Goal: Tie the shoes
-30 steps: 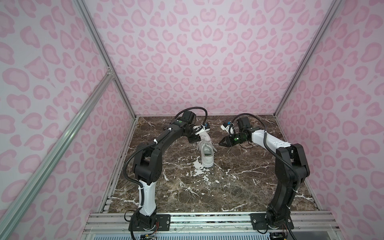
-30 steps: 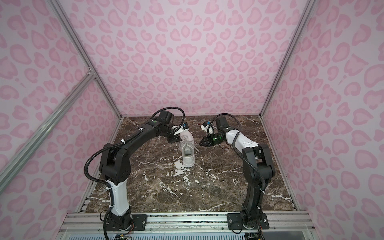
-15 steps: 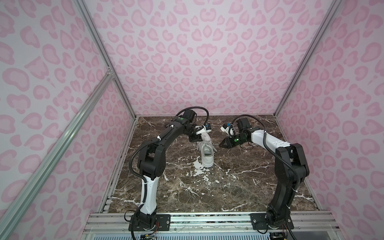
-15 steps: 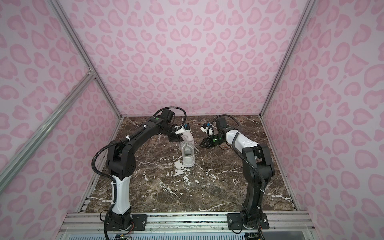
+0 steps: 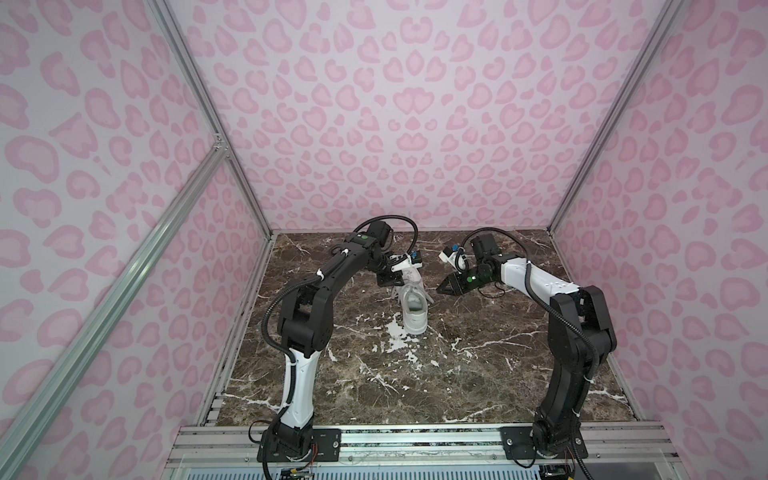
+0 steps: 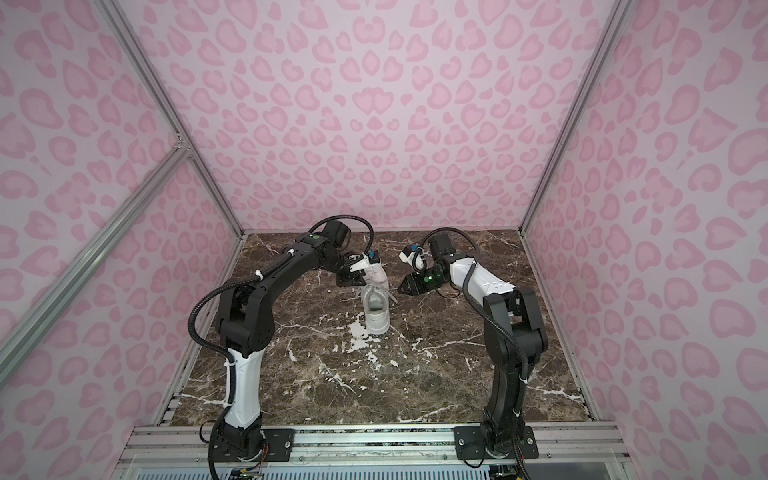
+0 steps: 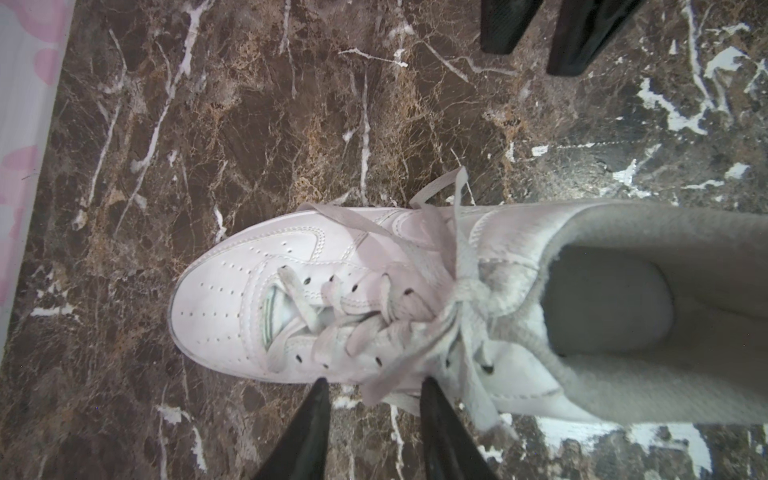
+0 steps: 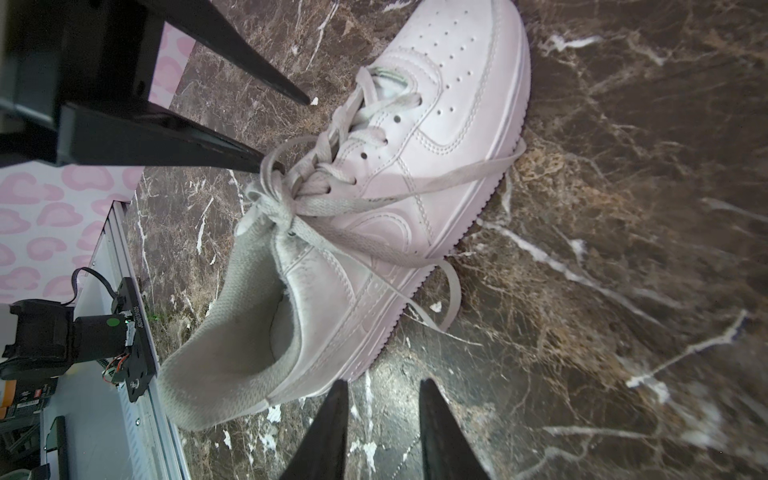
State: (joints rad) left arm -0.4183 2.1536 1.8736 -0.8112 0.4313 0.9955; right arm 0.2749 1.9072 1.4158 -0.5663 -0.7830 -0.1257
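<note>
Marble table [image 5: 457, 365]: left gripper [image 7: 374, 384] narrowed around sneaker [image 7: 224, 299] lace [image 7: 399, 370].

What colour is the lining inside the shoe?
Pale grey lining, set against the all-white sneaker. It shows best in the left wrist view.

We are looking into a robotics lab test booth: pink-print wall panels [image 5: 395, 124], aluminium frame [image 5: 208, 120], marble-pattern tabletop [image 5: 457, 374], front mounting rail [image 5: 415, 442].
</note>
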